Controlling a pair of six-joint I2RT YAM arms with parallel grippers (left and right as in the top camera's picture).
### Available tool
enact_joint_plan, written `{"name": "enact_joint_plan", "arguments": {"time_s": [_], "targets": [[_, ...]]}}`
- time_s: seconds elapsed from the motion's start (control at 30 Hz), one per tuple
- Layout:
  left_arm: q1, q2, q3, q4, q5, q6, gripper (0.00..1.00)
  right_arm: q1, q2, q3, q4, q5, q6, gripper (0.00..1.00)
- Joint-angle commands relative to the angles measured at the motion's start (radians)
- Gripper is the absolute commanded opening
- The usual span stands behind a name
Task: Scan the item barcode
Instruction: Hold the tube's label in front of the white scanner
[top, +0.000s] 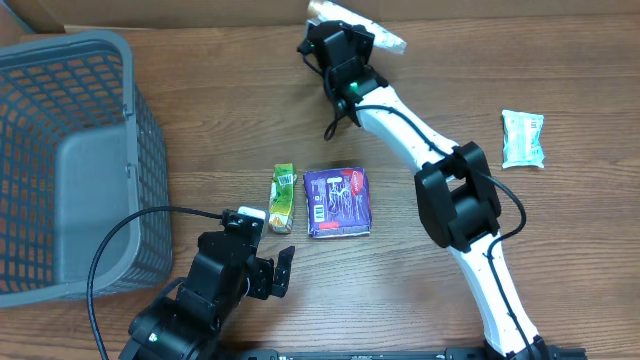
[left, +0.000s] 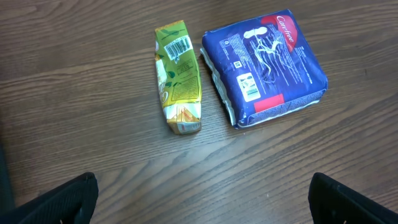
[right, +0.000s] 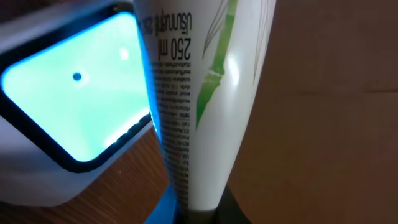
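So the wooden desk (top: 200, 130) is mostly bare, and the biggest thing on it is a gray mesh basket (top: 120, 90) taking up the whole left side. The right arm (top: 400, 125), white with black joints, comes up from the near right edge and reaches way over to the far middle of the desk. The left arm (top: 200, 295) is all black and sits low at the near left, next to the basket. There's a scanner (right: 68, 106) with a glowing cyan window, but it only shows in the right wrist view. In the middle of the desk a blue Carefree pack (top: 337, 201) lies flat with its barcode label up. Just to its left, close but not touching, is a green and yellow juice carton (top: 284, 198) on its side, barcode up too. The item being scanned is a white tube (right: 205, 93) with a green bamboo print. It's at the far middle of the desk, pinched at its end by the tightly closed right jaws and held right beside the lit window; can't tell if it touches. The left jaws are spread as wide as they go, holding nothing, just near of the carton. Smallest is a white and green packet (top: 523, 138) lying alone off to the right.
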Motion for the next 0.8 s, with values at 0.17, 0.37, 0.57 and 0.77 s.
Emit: {"name": "enact_joint_plan", "arguments": {"time_s": [0.17, 0.37, 0.57, 0.77], "targets": [[-0.008, -0.003, -0.003, 0.002, -0.013, 0.015, 1.00, -0.046, -0.004, 0.007, 0.016, -0.030, 0.018, 0.04], [-0.008, -0.003, -0.003, 0.002, -0.013, 0.015, 1.00, -0.042, -0.004, 0.007, 0.016, -0.040, 0.054, 0.04], [-0.008, -0.003, -0.003, 0.002, -0.013, 0.015, 0.99, -0.027, -0.006, 0.007, 0.016, -0.061, 0.084, 0.04], [-0.008, -0.003, -0.003, 0.002, -0.013, 0.015, 1.00, -0.013, -0.079, 0.007, -0.040, -0.060, 0.180, 0.04]]}}
